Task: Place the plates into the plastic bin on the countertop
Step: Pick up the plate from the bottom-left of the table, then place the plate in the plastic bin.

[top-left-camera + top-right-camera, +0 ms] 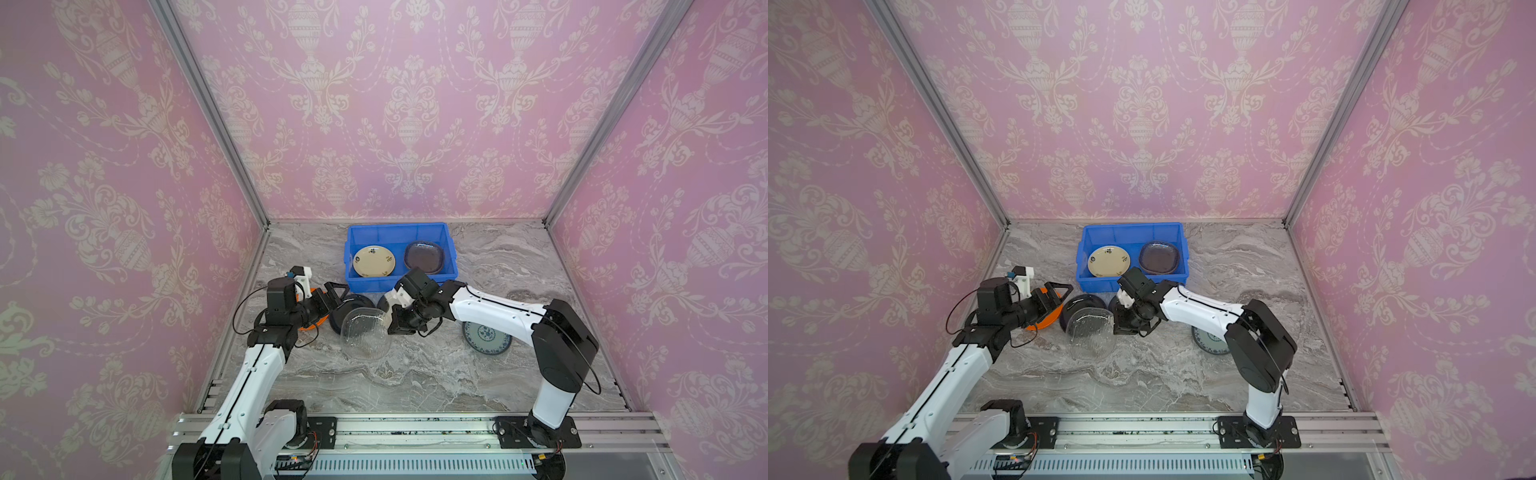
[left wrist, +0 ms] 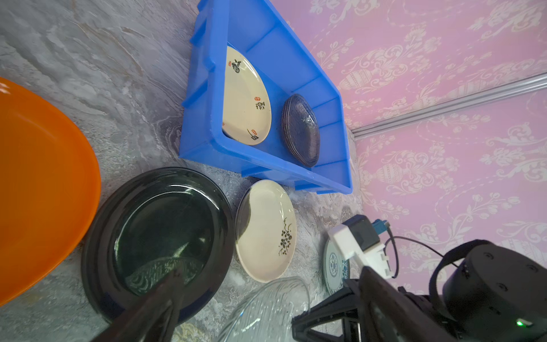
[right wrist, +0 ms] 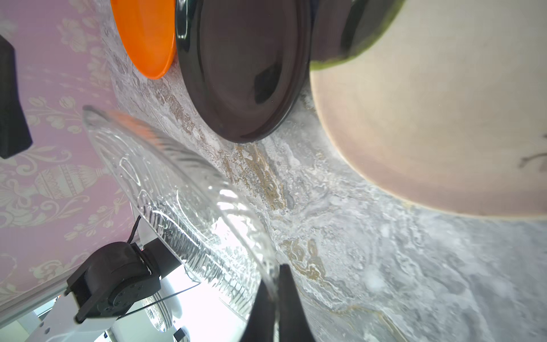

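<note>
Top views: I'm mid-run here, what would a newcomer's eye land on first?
Probably the bright blue bin at the back middle of the countertop, with a cream plate and a smoky glass plate side by side inside. Next, the clear glass plate in front of it, tilted and pinched at its rim by the shut right gripper. The orange plate on the left arm's side also pops.

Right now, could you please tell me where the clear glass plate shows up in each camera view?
Top view: clear glass plate just below centre, over the counter.
Top view: same place.
Left wrist: only its rim, near the flowered cream plate.
Right wrist: close up, rim pinched by the right gripper.
Shared landmark: the black plate beside it, in all four.
</note>
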Available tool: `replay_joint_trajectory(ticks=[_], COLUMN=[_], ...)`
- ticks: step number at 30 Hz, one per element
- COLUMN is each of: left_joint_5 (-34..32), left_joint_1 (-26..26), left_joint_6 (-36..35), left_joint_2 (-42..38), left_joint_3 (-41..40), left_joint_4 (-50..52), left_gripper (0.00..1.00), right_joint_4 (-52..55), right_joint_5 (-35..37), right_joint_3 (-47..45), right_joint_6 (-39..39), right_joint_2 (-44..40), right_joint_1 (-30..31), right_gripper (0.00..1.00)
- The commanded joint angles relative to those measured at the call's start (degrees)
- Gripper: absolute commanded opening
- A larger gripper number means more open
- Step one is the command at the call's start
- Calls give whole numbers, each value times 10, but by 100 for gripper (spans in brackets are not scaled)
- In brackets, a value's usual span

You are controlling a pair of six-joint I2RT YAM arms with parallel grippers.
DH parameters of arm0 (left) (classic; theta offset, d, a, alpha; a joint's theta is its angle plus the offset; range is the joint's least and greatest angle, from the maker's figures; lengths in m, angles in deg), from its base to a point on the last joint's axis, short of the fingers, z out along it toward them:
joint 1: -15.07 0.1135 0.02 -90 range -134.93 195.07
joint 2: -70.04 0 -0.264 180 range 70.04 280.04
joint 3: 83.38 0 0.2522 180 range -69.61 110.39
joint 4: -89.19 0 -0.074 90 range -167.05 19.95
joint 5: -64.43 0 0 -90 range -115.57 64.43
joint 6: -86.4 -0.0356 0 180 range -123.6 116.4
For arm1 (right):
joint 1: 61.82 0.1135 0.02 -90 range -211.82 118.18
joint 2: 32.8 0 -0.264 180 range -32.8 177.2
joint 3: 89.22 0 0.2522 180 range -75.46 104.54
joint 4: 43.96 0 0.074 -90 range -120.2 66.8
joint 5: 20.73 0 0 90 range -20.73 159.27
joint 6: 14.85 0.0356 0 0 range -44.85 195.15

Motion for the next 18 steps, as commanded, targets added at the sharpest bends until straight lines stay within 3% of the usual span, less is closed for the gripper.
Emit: replay_joint_trajectory(ticks=[1,6,10,15,18], left_joint_5=[-26,-2,-36,-56,-64], left_joint_1=[-47,-99,-148,-189,-199], left_joint_6=[-43,-81,-119,-130,-132], left_joint_2=[38,101,144,173,183], left_joint_3=[31,53,88,102,101], left_joint_4=[-43,-68,-31,-10,0], left_gripper=[93,91,82,65,47], right_joint_4=[44,63,92,100,101], right_joint_5=[19,4,15,12,3], right_joint_3=[-25,-53,-53,-53,-50], right_joint_6=[-34,-57,-76,-81,-82], right_joint_2=[-35,-72,-89,-93,-88], right_joint_1=[-23,-76,-104,-123,-128], right_gripper=[0,0,0,0,0])
